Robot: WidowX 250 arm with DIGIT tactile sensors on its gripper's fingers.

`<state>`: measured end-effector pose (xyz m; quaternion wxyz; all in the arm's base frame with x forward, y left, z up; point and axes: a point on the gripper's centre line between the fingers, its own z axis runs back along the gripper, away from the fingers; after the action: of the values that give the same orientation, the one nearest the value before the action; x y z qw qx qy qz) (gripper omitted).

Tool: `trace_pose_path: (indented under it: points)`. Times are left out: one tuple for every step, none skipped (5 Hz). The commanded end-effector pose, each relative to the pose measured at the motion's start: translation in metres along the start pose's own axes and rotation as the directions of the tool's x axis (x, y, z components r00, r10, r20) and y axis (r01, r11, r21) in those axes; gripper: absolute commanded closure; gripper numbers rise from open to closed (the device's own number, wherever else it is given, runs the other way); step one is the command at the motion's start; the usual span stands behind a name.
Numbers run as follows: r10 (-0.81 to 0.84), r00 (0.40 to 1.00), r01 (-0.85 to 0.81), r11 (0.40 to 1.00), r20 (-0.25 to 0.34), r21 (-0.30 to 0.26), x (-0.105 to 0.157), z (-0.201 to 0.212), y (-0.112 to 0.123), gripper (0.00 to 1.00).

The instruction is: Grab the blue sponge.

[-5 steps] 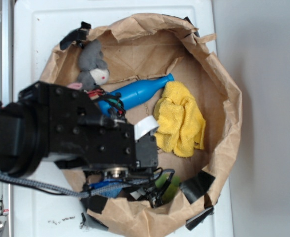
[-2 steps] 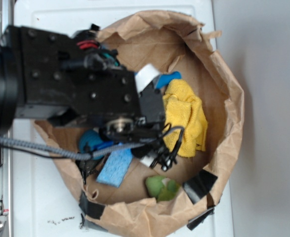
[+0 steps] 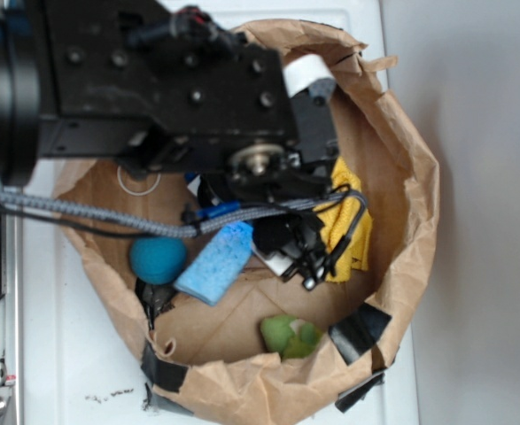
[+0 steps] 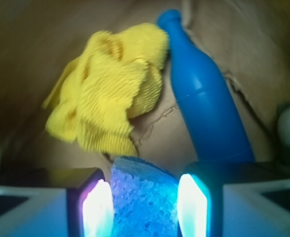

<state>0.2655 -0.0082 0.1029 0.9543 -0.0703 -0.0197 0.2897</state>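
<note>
Partly, tool (image 4: 144,200) hides blue sponge (image 4: 144,197).

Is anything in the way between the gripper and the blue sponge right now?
Nothing visible. In the wrist view the blue sponge already sits between the two fingers of the gripper. The yellow cloth and blue bottle lie beyond it, clear of the fingers. Whether the pads touch the foam is unclear.

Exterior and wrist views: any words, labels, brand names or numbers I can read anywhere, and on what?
None can be read in either view.
The blue sponge, blue bottle and yellow cloth are plain.
The white tag on the arm shows no print.
The black tape on the paper bag shows none either.
</note>
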Motion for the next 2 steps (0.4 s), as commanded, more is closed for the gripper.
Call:
trace_pose_path:
  points:
    - [-0.172, 0.985, 0.172, 0.985, 0.002, 0.010, 0.017, 0.057, 0.011, 1.00]
    - [-0.206, 0.974, 0.203, 0.978, 0.092, 0.040, 0.025, 0.068, 0.010, 1.00]
